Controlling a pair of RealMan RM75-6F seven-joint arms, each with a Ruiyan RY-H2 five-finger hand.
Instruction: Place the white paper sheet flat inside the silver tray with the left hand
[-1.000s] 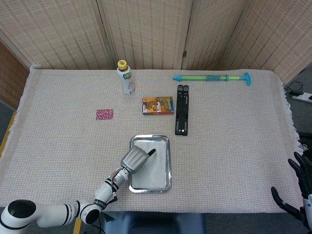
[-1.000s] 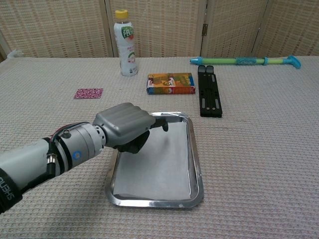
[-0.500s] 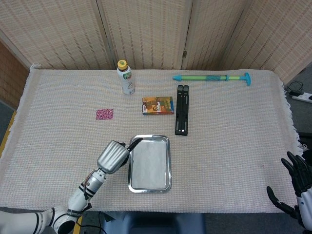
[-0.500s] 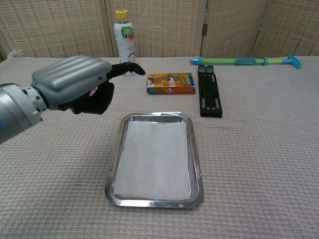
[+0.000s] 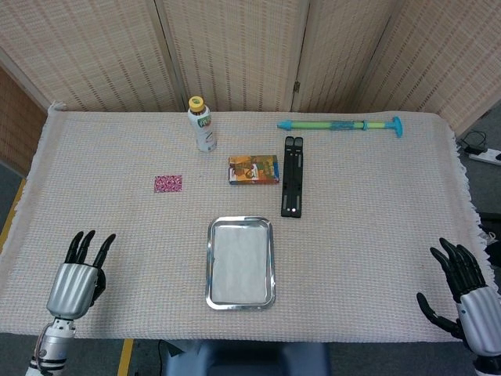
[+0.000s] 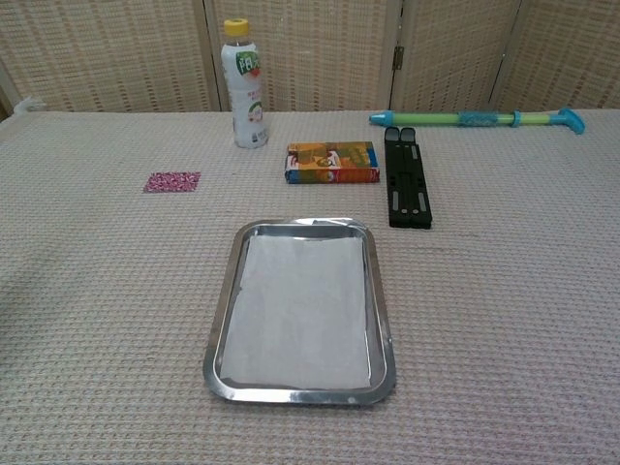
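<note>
The white paper sheet (image 5: 240, 263) (image 6: 300, 310) lies flat inside the silver tray (image 5: 210, 276) (image 6: 223, 306) near the table's front middle. My left hand (image 5: 76, 280) hovers at the front left corner, well left of the tray, fingers spread and holding nothing. My right hand (image 5: 466, 301) is at the front right edge, fingers spread, also with nothing in it. Neither hand shows in the chest view.
A white bottle (image 5: 203, 124) (image 6: 244, 85) stands at the back. A colourful box (image 5: 254, 169) (image 6: 332, 162), a black bar (image 5: 292, 186) (image 6: 407, 176), a green-blue stick (image 5: 340, 124) (image 6: 480, 119) and a small pink patch (image 5: 167, 183) (image 6: 172, 181) lie behind the tray.
My left hand lifted off the tray and pulled back to the front left corner, leaving the chest view. The paper stayed in the tray. My right hand sank slightly.
</note>
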